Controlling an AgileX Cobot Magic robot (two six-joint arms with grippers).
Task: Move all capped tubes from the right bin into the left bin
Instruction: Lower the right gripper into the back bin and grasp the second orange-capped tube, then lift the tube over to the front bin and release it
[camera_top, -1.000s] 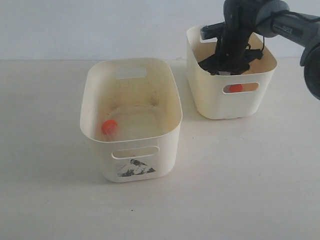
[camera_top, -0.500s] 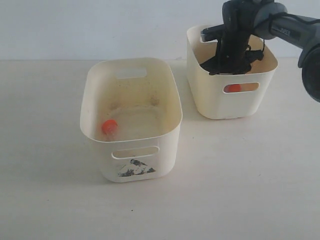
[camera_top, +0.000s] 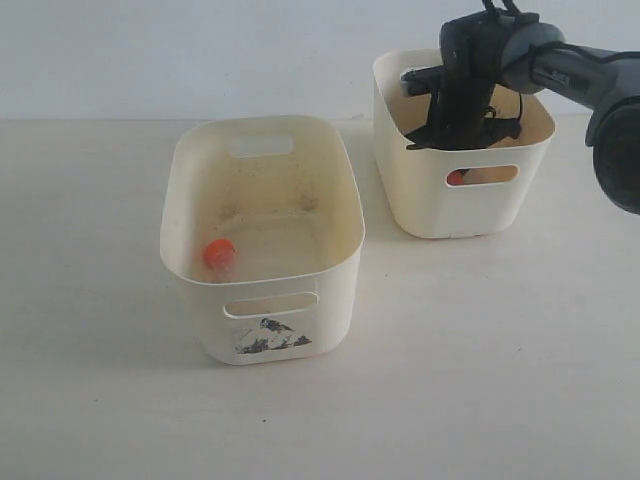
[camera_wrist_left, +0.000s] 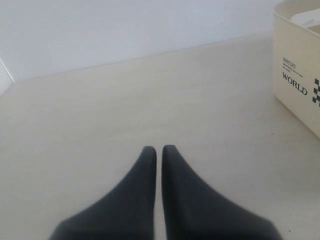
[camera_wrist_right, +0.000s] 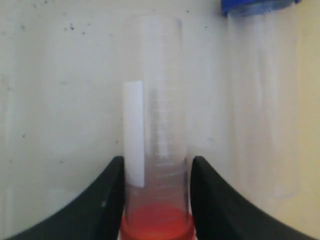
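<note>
In the right wrist view my right gripper (camera_wrist_right: 156, 167) is shut on a clear capped tube (camera_wrist_right: 156, 120) near its orange cap (camera_wrist_right: 156, 225), and a black finger (camera_wrist_right: 107, 200) presses each side. A blue-capped tube (camera_wrist_right: 260, 100) lies beside it on the bin floor. In the exterior view this gripper (camera_top: 452, 135) reaches down into the right bin (camera_top: 430, 210), and a bit of orange (camera_top: 455, 177) shows through the handle slot. The left bin (camera_top: 190, 200), marked with the black mountain picture (camera_top: 272, 338), holds one orange-capped tube (camera_top: 219, 253). My left gripper (camera_wrist_left: 159, 150) is shut and empty over bare table.
The right arm (camera_top: 580, 70) comes in from the upper right over the right bin. In the left wrist view a cream bin wall (camera_wrist_left: 300, 65) printed "WORLD" stands beside the gripper; I cannot tell which bin it is. The left arm is outside the exterior view.
The right gripper has sunk a little inside the right bin. The orange seen through the handle slot has slid left and is now mostly hidden. The left bin is unchanged.
</note>
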